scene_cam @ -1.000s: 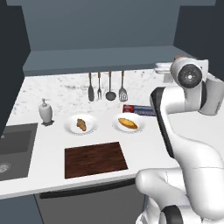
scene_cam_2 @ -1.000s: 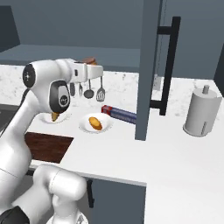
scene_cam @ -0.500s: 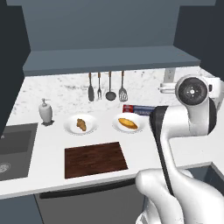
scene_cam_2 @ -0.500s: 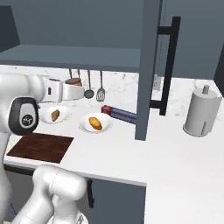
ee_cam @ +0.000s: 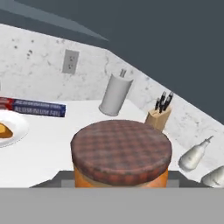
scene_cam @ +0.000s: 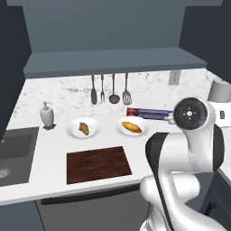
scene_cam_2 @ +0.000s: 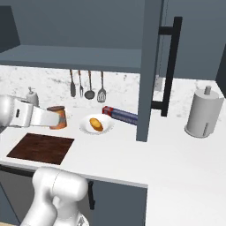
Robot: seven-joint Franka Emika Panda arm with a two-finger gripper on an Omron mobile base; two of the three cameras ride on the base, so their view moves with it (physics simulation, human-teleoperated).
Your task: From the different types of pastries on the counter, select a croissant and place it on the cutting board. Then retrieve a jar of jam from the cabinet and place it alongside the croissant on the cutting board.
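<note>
Left base view: the croissant (scene_cam: pixel 83 128) lies on a white plate (scene_cam: pixel 72 131) on the counter (scene_cam: pixel 36 167), behind the bare cutting board (scene_cam: pixel 98 164). Right base view: the gripper (scene_cam_2: pixel 59 118), fingers closed on the jar of jam (scene_cam_2: pixel 58 117), carries it above the counter, beyond the board's far edge. Hand view: the jar's checked lid sits close below the camera.

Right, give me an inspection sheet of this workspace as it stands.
Surface: plain white counter, dry.
Job's things: croissant on its plate, not on the cutting board, which is bare; jar of jam held in the air.
Clutter: orange loaf on a plate, foil box, soap dispenser, paper towel roll, knife block.
Grippers: gripper shut on the jar.
Cables: nothing seen.
Surroundings: hanging utensils, sink, cabinet door open.
</note>
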